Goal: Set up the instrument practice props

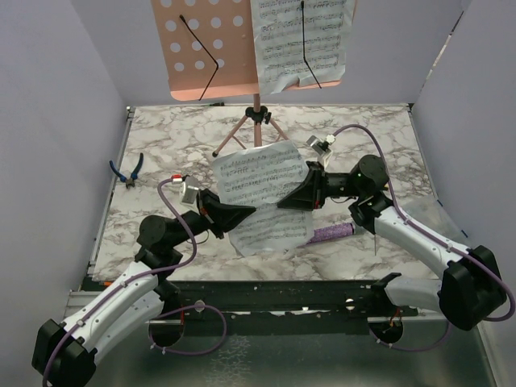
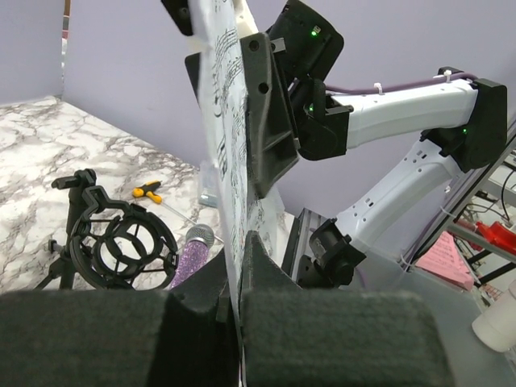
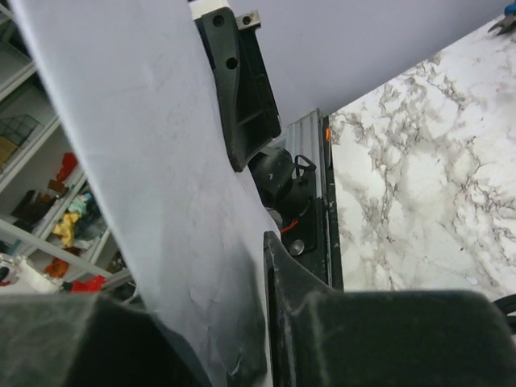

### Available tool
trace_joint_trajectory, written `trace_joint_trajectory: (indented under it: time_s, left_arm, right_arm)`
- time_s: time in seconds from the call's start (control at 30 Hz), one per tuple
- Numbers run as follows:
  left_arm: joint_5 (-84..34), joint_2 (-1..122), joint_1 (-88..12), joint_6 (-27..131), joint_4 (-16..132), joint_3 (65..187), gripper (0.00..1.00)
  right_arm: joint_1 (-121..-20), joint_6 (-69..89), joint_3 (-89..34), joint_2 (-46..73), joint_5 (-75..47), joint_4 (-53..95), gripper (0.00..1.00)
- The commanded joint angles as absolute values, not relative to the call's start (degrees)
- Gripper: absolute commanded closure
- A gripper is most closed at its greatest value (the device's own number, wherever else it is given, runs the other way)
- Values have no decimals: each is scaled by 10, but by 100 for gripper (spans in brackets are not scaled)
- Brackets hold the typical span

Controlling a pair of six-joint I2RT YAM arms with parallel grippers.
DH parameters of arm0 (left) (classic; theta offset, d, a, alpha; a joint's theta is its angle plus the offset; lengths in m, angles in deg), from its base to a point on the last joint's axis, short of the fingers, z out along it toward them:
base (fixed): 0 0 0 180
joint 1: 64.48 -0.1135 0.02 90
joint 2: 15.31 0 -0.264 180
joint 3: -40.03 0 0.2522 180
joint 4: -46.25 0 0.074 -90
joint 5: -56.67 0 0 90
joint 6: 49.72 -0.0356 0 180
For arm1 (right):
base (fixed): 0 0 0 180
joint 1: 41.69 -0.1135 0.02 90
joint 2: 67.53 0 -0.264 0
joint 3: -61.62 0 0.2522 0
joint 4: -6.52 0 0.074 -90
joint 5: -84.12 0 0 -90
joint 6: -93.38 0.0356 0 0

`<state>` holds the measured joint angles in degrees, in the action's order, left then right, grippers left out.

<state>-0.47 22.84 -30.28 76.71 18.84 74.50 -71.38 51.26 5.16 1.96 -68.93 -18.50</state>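
A loose sheet of music (image 1: 262, 173) is held in the air above the middle of the marble table (image 1: 161, 145), between the two arms. Its near left edge is pinched flat in the pressed-together jaws of the left gripper (image 1: 248, 212). The right gripper (image 1: 284, 201) is set at the sheet's right edge with a finger on each side. Those jaws are closing but do not yet press the paper.

At the far edge the pink music stand (image 1: 205, 48) is seen upright, with one page (image 1: 300, 40) on its right half and its left half bare. The purple microphone (image 1: 332, 235) is lying near right, with the black shock-mount (image 2: 121, 246) just beside it.

The step in hand is judged to be a two-armed carry or hand-over of the sheet. Next, a sure grip by the right gripper is called for, then a lift far and left onto the bare half of the stand.
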Motion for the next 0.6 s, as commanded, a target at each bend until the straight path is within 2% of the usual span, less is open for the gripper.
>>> trace_joint_trajectory:
  time_s: [0.0, 0.17, 0.2, 0.27, 0.33, 0.43, 0.57]
  left_arm:
    - [-18, 219, -305, 772, 168, 734, 100]
    - [-22, 218, -305, 779, 168, 732, 99]
    - [-23, 217, -305, 779, 168, 732, 91]
    - [-27, 214, -305, 781, 168, 729, 59]
    - [-34, 211, -305, 782, 168, 728, 41]
    - [-42, 207, -305, 783, 168, 726, 25]
    - [-51, 208, -305, 784, 172, 720, 16]
  right_arm:
    - [-717, 492, 43, 10, -667, -169, 82]
    - [-717, 474, 40, 7, -659, -137, 99]
    - [-717, 470, 41, 6, -657, -133, 100]
    - [-717, 465, 40, 4, -652, -121, 100]
    - [-717, 454, 37, 0, -647, -106, 99]
    - [-717, 432, 32, -10, -637, -76, 99]
    - [-717, 413, 25, -20, -623, -33, 99]
